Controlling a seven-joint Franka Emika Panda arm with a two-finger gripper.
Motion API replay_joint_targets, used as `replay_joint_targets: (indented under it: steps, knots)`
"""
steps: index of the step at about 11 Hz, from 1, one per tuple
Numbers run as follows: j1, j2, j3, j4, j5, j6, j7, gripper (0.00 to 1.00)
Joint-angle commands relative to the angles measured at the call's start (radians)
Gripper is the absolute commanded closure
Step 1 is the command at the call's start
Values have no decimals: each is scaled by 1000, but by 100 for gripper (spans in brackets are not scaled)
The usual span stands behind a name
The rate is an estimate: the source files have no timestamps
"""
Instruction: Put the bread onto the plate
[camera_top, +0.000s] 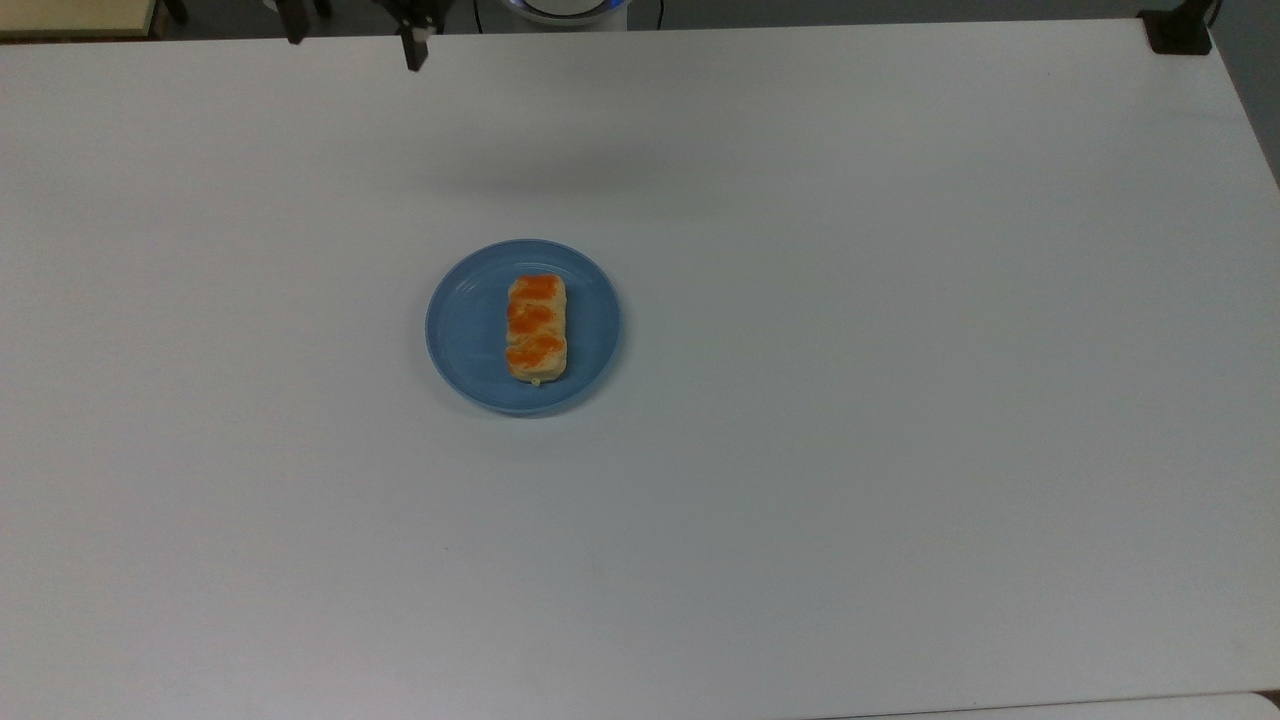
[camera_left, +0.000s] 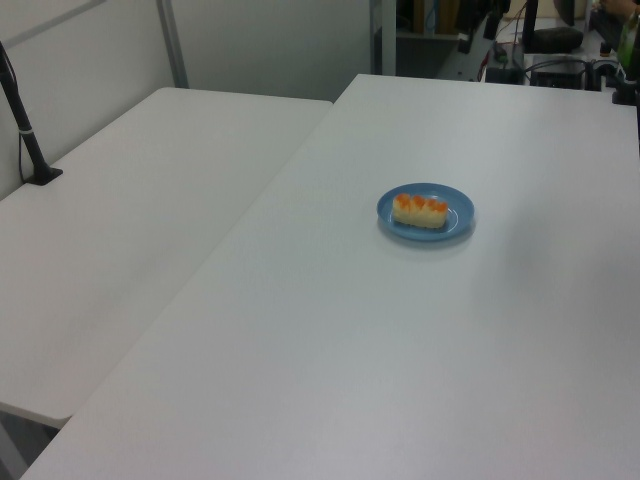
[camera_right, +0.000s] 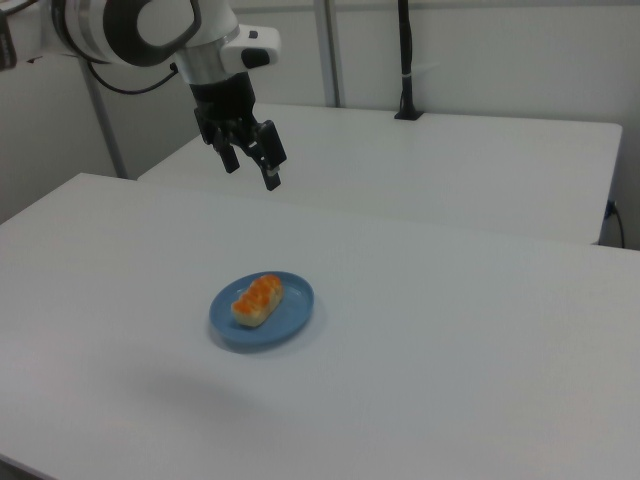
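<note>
Bread: I saw the small oblong pale-yellow loaf with orange-brown glazed patches (camera_top: 536, 330) lying flat on the round light-blue plastic plate (camera_top: 465, 325).
Hand: my hand (camera_right: 250, 164) hung high above the white desk (camera_top: 900, 400), fingers spread, empty, well apart from the plate.

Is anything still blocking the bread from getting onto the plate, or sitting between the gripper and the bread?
Nothing visible does. The bread already lies inside the plate, near its middle. The gripper hangs open and empty above the table, apart from the plate, with only bare tabletop between them.
</note>
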Motion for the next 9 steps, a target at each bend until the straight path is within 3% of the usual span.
replay_joint_targets:
  steps: [1,9]
  knots:
    - [37,-44,-88,-8,21,-34,-198,0]
    - [48,-30,-71,-22,2,-47,-229,0]
